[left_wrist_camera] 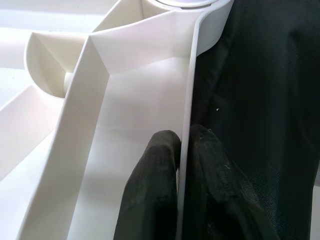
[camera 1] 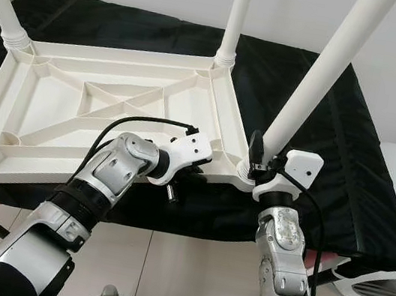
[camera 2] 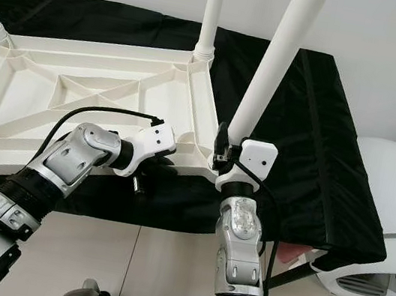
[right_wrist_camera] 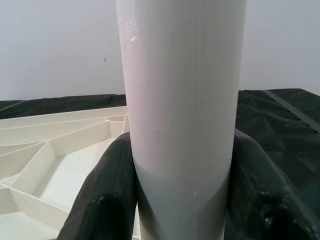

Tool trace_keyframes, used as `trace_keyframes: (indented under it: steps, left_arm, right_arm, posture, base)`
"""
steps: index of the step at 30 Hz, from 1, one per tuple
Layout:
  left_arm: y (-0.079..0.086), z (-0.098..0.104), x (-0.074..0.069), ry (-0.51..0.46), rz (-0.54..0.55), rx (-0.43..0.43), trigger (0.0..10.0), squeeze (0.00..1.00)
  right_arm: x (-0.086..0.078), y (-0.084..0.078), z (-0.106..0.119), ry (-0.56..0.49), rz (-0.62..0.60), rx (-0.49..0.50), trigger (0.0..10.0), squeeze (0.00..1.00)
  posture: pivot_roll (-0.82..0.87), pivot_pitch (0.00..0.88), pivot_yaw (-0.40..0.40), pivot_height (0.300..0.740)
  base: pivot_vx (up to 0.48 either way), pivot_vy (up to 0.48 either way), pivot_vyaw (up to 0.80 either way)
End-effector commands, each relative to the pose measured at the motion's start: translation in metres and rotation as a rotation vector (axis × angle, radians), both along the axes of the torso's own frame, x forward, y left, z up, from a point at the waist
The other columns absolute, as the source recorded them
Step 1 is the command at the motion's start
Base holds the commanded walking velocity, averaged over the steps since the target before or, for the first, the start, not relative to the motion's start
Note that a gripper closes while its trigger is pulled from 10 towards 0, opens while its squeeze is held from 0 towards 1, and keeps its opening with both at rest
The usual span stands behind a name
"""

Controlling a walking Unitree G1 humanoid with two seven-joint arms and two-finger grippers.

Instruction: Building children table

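Leg-fitting under way: right gripper (camera 1: 258, 160) clamped around a white table leg (camera 1: 316, 75) just above its corner socket, left gripper (left_wrist_camera: 179, 165) pinching the rim of the upturned white tabletop (camera 1: 106, 106) on a black-covered surface (camera 1: 338, 126). Next, probably (a judgement only), pressing the slightly tilted leg straight and home. Ribbed underside up, other legs standing at the corners.

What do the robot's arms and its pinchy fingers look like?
Both arms are shiny silver metal with black bands at the joints. Each wrist has a white boxy block, and a thin black cable loops along each arm. The left gripper and right gripper each have two long, chunky black fingers.
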State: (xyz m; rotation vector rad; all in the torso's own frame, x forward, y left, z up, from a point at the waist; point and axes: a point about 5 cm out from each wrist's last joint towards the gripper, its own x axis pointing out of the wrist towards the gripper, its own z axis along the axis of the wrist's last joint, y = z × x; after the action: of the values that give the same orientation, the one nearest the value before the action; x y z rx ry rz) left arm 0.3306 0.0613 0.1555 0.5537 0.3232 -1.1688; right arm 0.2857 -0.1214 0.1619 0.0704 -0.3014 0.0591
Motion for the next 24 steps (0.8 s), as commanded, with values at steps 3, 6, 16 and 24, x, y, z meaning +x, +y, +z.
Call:
trace_keyframes:
  steps: [3,6,16,24]
  left_arm:
    - [-0.0128,0.041,0.0027,-0.15,-0.028,-0.103,10.0,0.0]
    - [-0.0128,0.041,0.0027,-0.15,-0.028,-0.103,10.0,0.0]
    - [-0.0128,0.041,0.0027,-0.15,-0.028,-0.103,10.0,0.0]
    - [-0.0128,0.041,0.0027,-0.15,-0.028,-0.103,10.0,0.0]
  right_arm:
    - [-0.0025,0.0005,-0.0395,0.2,0.005,0.004,10.0,0.0]
    - [-0.0025,0.0005,-0.0395,0.2,0.005,0.004,10.0,0.0]
    - [-0.0025,0.0005,-0.0395,0.2,0.005,0.004,10.0,0.0]
    - [-0.0025,0.0005,-0.0395,0.2,0.005,0.004,10.0,0.0]
  posture:
    - [0.02,0.089,-0.003,0.74]
    - [0.02,0.089,-0.003,0.74]
    - [0.02,0.089,-0.003,0.74]
    - [0.02,0.089,-0.003,0.74]
  base:
    - [0.0,0.0,0.0]
    - [0.0,0.0,0.0]
    - [0.0,0.0,0.0]
    - [0.0,0.0,0.0]
